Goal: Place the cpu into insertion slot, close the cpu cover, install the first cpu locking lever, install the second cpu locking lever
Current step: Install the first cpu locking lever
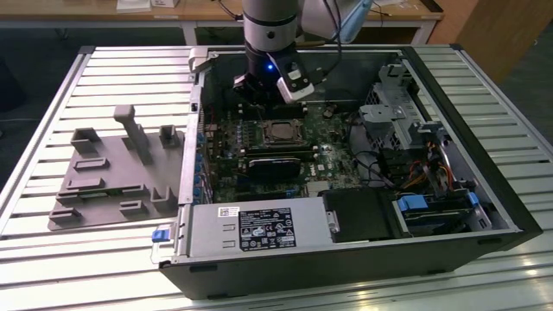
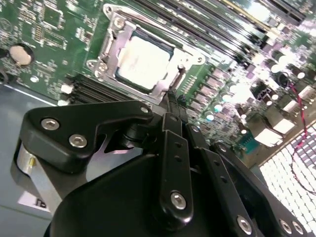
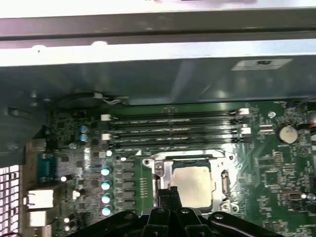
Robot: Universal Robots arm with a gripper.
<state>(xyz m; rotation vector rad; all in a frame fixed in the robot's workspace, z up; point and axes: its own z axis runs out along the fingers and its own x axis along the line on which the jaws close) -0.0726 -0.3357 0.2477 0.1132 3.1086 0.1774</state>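
A table [image 1: 103,71] of pale metal slats fills most of the exterior view. An open case [image 1: 506,201] lies on it, and a grey fixture [image 1: 100,188] lies on the slats at the exterior view's left, just beside the case. Behind the table, a wooden desk [image 1: 207,10] runs along the top edge and a wooden cabinet [image 1: 493,26] stands in the upper right corner. The floor [image 1: 30,52] at upper left is dark.

The arm [image 1: 269,26] comes down from the top centre into the case. Its gripper [image 1: 258,105] hangs over the green board [image 1: 333,152], above the slot [image 3: 223,181].

The cpu [image 1: 281,132] sits in the slot, and the cover [image 2: 111,44] lies flat around its pale top. In both wrist views the gripper [image 2: 171,96] [image 3: 168,190] hovers right at the edge of the cover, beside the cpu [image 2: 143,61] [image 3: 191,181]. The jaws are pressed together with nothing seen between them. Whether they touch the frame, I cannot tell.

A black module [image 1: 276,165] sits just below the slot in the exterior view.
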